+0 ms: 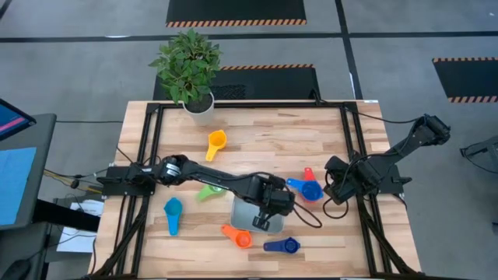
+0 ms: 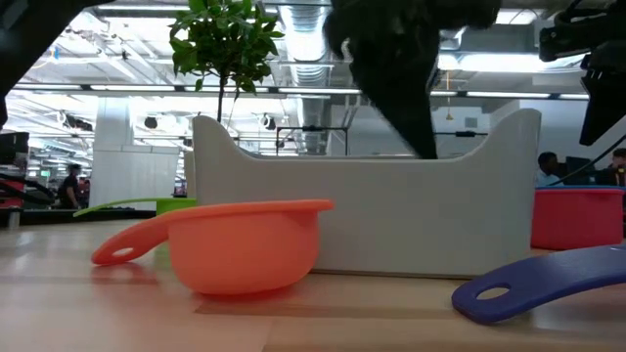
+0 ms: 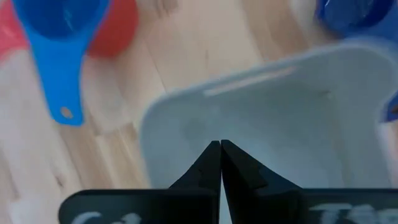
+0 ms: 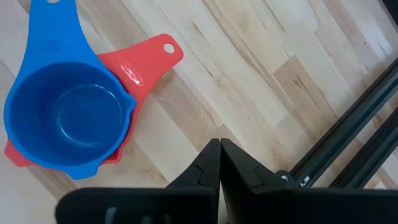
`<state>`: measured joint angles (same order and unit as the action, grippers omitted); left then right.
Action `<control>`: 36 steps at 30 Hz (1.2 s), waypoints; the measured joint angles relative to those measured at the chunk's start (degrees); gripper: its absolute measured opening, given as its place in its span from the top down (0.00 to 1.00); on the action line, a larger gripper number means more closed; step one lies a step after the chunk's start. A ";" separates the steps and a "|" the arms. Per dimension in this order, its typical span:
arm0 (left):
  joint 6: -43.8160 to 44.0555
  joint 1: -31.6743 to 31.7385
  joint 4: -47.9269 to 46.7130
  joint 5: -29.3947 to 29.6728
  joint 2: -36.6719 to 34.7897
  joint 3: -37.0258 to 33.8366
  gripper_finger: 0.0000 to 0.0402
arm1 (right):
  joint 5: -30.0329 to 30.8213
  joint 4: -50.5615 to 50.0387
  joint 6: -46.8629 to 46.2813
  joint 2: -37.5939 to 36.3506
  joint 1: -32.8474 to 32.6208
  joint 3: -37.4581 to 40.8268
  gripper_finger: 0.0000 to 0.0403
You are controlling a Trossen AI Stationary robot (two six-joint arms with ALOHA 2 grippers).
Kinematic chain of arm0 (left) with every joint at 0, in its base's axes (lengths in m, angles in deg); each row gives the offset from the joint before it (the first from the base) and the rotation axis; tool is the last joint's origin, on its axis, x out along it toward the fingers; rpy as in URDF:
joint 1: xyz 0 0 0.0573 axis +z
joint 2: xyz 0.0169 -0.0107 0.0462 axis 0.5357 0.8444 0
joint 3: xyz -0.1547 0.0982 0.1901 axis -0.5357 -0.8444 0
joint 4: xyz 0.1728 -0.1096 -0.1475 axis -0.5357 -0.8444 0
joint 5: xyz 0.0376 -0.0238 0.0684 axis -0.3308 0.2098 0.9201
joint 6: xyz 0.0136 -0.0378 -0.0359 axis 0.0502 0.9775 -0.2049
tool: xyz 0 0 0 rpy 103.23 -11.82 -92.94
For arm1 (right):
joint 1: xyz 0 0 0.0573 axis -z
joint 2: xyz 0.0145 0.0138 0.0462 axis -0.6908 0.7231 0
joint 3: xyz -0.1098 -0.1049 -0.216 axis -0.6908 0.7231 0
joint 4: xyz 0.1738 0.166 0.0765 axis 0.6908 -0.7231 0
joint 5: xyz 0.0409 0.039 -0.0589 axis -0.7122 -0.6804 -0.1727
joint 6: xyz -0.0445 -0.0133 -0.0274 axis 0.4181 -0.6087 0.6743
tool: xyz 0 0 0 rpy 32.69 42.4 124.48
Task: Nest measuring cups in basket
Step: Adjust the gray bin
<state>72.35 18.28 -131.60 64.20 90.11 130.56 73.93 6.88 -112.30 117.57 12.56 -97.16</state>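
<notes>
Wooden table [image 1: 257,128]: blue cup [image 4: 62,118] nests in red cup [image 4: 146,59]; both end effectors closed, empty, left [image 3: 221,144] over basket [image 3: 280,112].

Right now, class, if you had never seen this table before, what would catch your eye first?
Bright measuring cups lie scattered on the wooden table: yellow near the plant, light blue on the left, orange and dark blue at the front. The left gripper, shut, hangs over the pale basket in the middle. To the basket's right a blue cup sits nested in a red one, by the shut right gripper.
</notes>
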 joint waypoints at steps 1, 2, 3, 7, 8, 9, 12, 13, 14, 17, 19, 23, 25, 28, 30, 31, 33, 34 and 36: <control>0.00 -0.04 -0.27 0.42 0.16 -0.05 1.00 | -0.01 0.02 -0.01 0.00 0.00 0.00 0.92; -0.11 -0.04 0.12 0.33 0.18 -0.05 1.00 | -0.01 0.09 -0.01 0.00 0.00 0.00 0.92; -0.38 -0.01 0.78 0.05 -0.01 0.05 1.00 | -0.02 0.31 0.00 0.00 0.00 0.00 0.92; -2.02 0.29 2.98 -0.47 -0.15 0.11 1.00 | 0.02 1.10 0.00 0.00 0.00 0.00 0.94; -2.61 0.34 3.86 -0.46 -0.13 0.10 1.00 | 0.02 1.12 0.00 0.00 0.00 0.00 0.94; -3.17 0.47 4.84 -0.48 -0.13 0.10 1.00 | 0.02 1.13 0.00 0.00 0.00 0.00 0.95; -3.58 0.85 5.27 -1.37 0.20 0.14 1.00 | 0.02 1.25 0.00 0.00 0.00 0.00 0.95; -3.56 1.03 5.81 -1.92 0.66 0.16 1.00 | 0.02 1.25 0.00 0.00 0.00 0.00 0.95; -3.56 1.16 5.84 -2.56 1.03 0.14 1.00 | 0.02 1.29 0.00 0.00 0.00 0.00 0.95; -3.61 1.36 6.66 -3.00 2.50 0.12 1.00 | 0.02 1.15 0.00 -0.01 0.00 0.00 0.94; -3.63 1.35 4.97 -1.29 2.80 0.07 1.00 | 0.02 1.25 0.00 -0.02 0.00 0.00 0.92; -4.32 1.42 5.99 1.21 2.76 0.16 1.00 | 0.04 1.22 0.02 -0.02 0.00 0.00 0.91; -5.00 1.62 5.55 1.68 2.76 0.14 1.00 | 0.04 1.28 0.02 -0.02 0.00 0.00 0.92; -5.35 2.06 4.92 2.43 2.76 0.14 1.00 | 0.02 1.25 0.02 -0.02 0.00 0.00 0.94; -5.22 2.49 4.57 2.75 2.76 0.14 1.00 | 0.00 1.31 0.02 -0.02 0.00 0.00 0.95; -5.05 2.68 4.62 3.17 2.76 0.14 1.00 | 0.00 1.27 0.01 -0.02 0.00 0.00 0.95; -4.94 2.93 4.66 4.26 2.76 0.14 1.00 | 0.00 1.32 0.02 -0.02 0.00 0.00 0.95; -4.95 3.09 4.55 4.91 2.76 0.14 1.00 | 0.00 1.29 0.02 -0.02 0.00 0.00 0.95; -4.95 3.26 4.41 5.18 2.76 0.14 1.00 | 0.00 1.34 0.02 -0.02 0.00 0.00 0.94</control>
<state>67.41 21.54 -127.19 69.38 92.87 130.71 73.93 8.22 -112.28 117.55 12.56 -97.16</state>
